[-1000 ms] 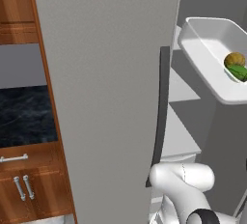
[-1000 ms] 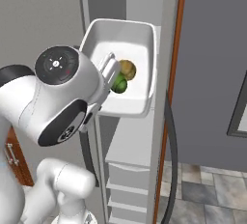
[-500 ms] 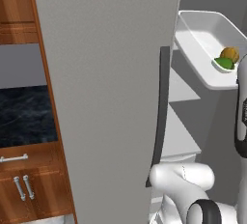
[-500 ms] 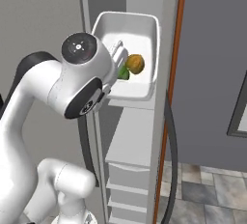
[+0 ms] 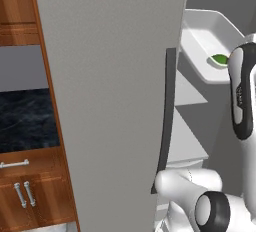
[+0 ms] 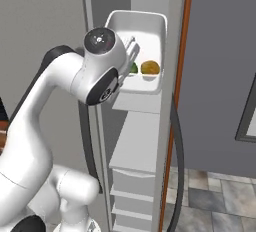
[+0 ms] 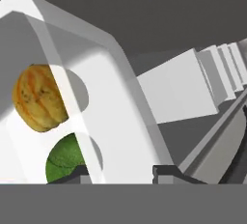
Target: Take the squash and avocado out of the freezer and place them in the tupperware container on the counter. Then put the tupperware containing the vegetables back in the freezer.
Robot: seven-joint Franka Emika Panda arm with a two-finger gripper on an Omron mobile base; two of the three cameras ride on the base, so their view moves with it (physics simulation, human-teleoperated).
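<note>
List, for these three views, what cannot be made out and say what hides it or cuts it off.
- Avocado: left base view, partly hidden by the arm.
- Squash: right base view, too small for surface detail.
- Gripper: hand view, the tips are cut off by the bottom edge, so where the jaws meet the tupperware container is unclear.
- Freezer: left base view, its open door hides the interior.

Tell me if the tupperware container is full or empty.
Loaded. The tupperware container holds both the squash and the avocado, lying side by side on its floor.

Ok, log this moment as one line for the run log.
gripper: shut on tupperware container rim | contents: squash, avocado | location: inside open freezer
</note>
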